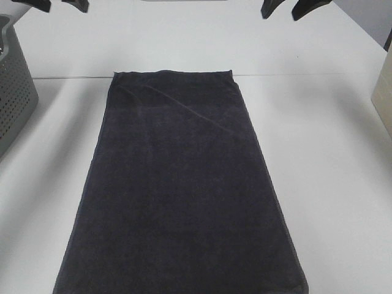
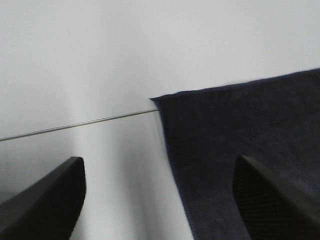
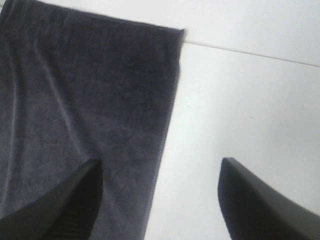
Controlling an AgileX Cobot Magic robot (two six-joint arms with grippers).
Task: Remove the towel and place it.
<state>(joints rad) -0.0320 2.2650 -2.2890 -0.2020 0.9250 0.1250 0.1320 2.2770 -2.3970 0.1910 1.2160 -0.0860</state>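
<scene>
Towel: the dark towel [image 1: 177, 190] lies flat on the white table [image 1: 331, 184], in the middle, with its long side running from the far part toward the near edge.
Towel's near end: it is cut off by the picture's edge, so its near corners cannot be seen.
Towel's top: a thin slanted crease runs from the far left corner toward the right side.
Table line: a thin seam crosses the table just at the towel's far edge.
Left fingers [image 2: 160, 200]: spread wide, holding nothing, up above the towel's far left corner; only the dark tips show.
Right fingers [image 3: 160, 200]: spread wide, holding nothing, up above the towel's far right corner; only the tips show.
Basket: a gray basket with little holes [image 1: 12, 86] sits at the left edge, half cut off.
Right edge: a pale thing [image 1: 384, 104] peeks in; what it is cannot be told.
</scene>
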